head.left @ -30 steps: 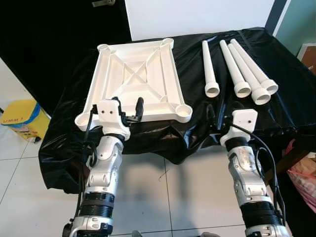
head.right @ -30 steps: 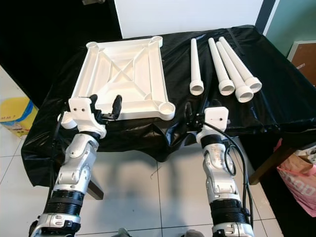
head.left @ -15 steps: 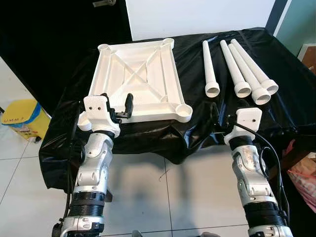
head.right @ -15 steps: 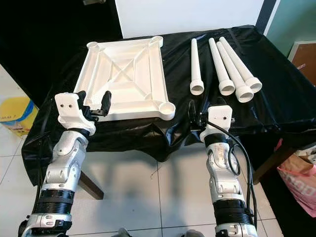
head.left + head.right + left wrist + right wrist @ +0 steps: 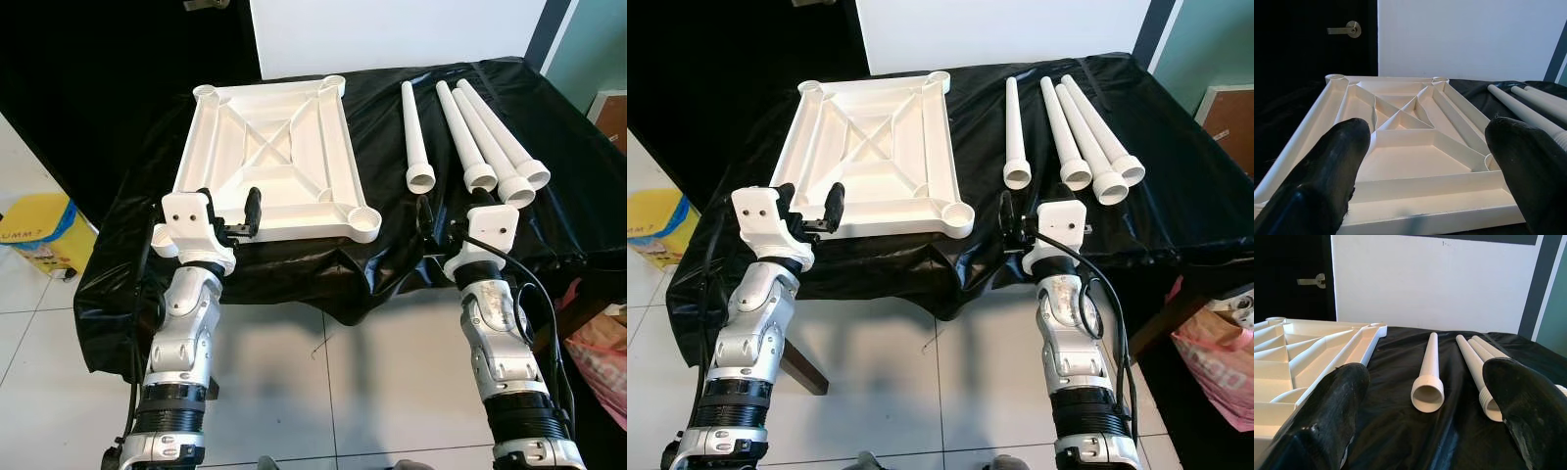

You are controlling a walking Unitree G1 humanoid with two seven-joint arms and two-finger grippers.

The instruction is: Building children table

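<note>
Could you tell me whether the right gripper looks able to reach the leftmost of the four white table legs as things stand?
Probably yes. The right gripper is open and lined up with the open end of the leftmost white table leg, which lies apart from the other three legs on the black cloth, with nothing between.

The yellow box (image 5: 39, 233) on the floor bears dark lettering (too small and cropped to read reliably).
</note>
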